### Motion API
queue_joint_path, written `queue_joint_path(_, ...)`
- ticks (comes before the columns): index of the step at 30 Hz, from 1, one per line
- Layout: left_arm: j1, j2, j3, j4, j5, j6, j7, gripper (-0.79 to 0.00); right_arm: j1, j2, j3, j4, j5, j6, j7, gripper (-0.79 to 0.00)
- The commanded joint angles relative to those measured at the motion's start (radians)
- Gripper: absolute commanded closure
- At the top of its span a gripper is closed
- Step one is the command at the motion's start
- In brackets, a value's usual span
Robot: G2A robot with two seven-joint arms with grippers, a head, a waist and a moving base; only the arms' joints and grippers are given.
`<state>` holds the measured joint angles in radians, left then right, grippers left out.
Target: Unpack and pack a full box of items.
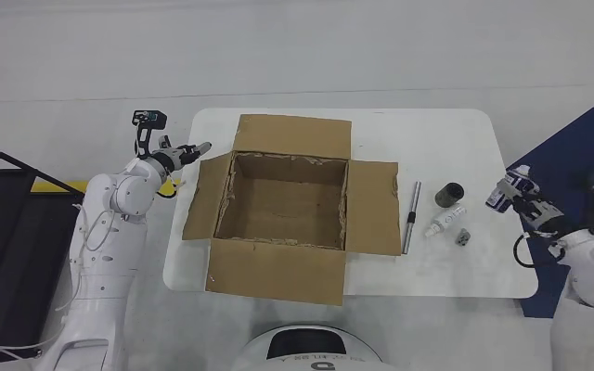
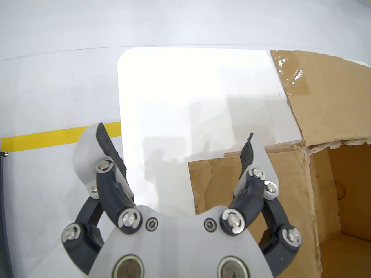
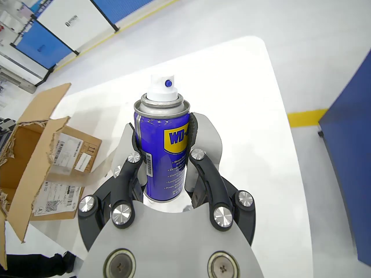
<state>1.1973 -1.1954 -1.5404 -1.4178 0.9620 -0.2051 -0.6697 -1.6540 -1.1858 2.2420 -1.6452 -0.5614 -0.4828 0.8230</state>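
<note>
Held can (image 3: 162,146) upright, nozzle up, in right gripper (image 3: 163,121), pads pressed on both sides at mid-body, above table (image 1: 436,269) near its right edge. Left box (image 1: 283,136) at table centre, flaps spread, floor bare as far as seen. Set rod (image 1: 411,218), cylinder (image 1: 449,195), bottle (image 1: 445,220) and a small grey piece (image 1: 463,237) between box and can. Posed left gripper (image 2: 175,131) wide, holding nothing, beside flap (image 2: 220,180). Judged best: lowered upright onto a bare spot clear of bottle, released only once seated, since liable to tip if let go aslant.
</note>
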Motion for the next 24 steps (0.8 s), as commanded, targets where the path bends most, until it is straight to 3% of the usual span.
queue_joint_path(1,0.000,0.000,0.000,0.000,0.000,0.000,0.000,-0.785,0.026,0.013,0.002,0.023,-0.044,0.024,0.078,0.000)
queue_joint_path(6,0.000,0.000,0.000,0.000,0.000,0.000,0.000,-0.785,0.082,0.034,-0.061,0.090,-0.177,0.031,0.155,0.000)
queue_joint_path(24,0.000,0.000,0.000,0.000,0.000,0.000,0.000,-0.785,0.298,0.089,-0.170,0.393,-0.259,0.094,0.248,0.000)
